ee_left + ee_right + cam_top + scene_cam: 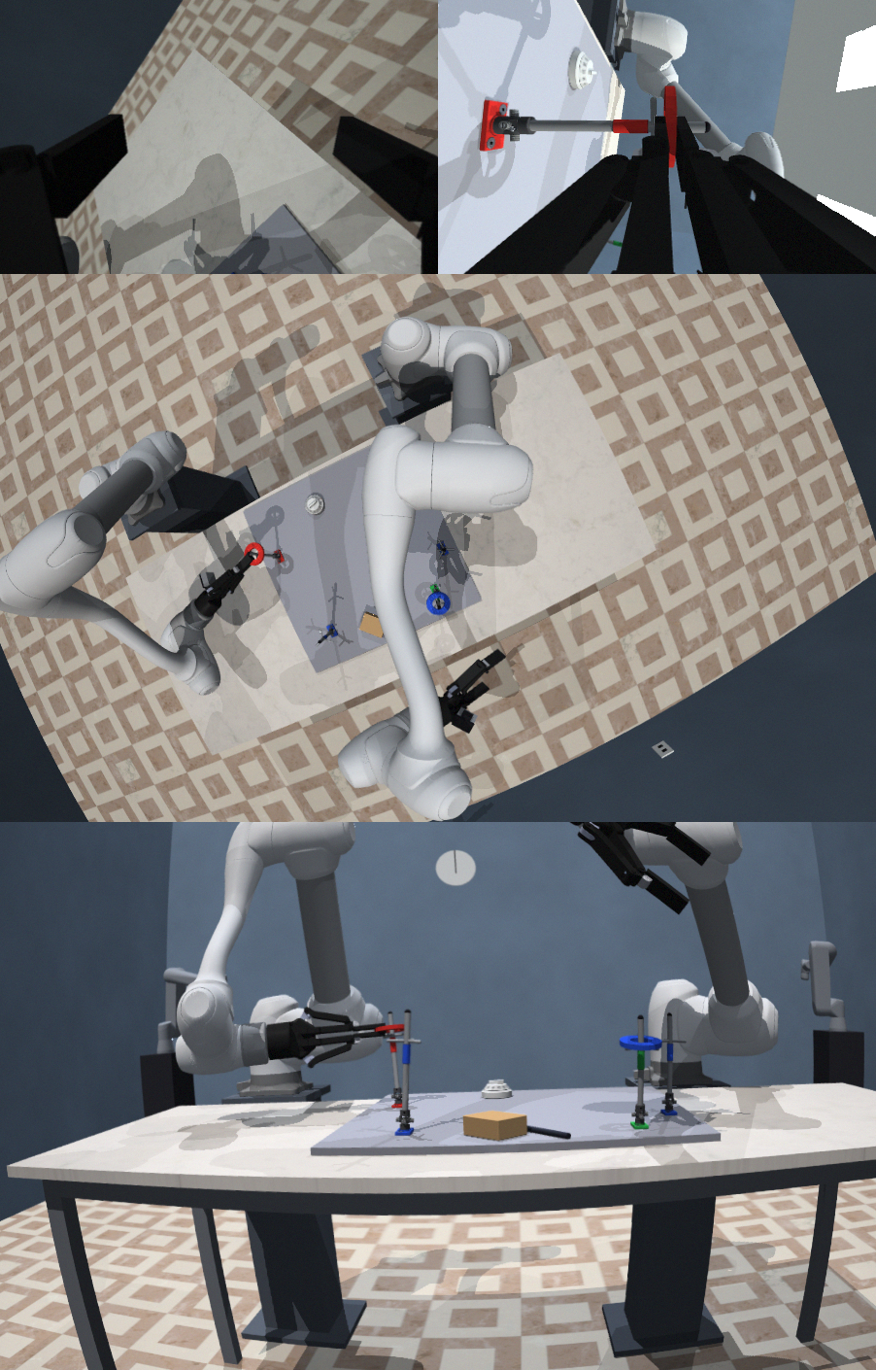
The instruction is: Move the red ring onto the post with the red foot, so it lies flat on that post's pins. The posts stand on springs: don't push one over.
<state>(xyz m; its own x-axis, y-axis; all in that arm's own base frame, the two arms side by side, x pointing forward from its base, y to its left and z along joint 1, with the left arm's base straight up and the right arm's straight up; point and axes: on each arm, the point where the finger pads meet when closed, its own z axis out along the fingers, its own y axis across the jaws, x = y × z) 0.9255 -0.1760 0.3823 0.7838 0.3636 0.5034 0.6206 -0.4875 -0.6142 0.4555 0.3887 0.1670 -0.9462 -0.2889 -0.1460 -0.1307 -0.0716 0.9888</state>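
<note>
The red ring (253, 546) (398, 1028) (671, 99) is held level in my right gripper (249, 561) (382, 1027) (669, 132), which reaches in sideways and is shut on its rim. The ring appears to be around the upper shaft of the red-footed post (279, 556) (395, 1071) (569, 125), just above the cross pins and below the tip. Contact with the pins cannot be told. The post stands, leaning slightly in the exterior view. My left gripper (488, 674) (686, 874) (231, 134) is open and empty, high up away from the posts.
A blue ring (429, 604) (626, 1044) sits around the green-footed post (640, 1083). Blue-footed posts (405, 1093) (669, 1074) stand at the near left and far right. A wooden block (371, 625) (494, 1124), a black rod (549, 1132) and a white domed part (314, 503) (495, 1089) (580, 69) lie between.
</note>
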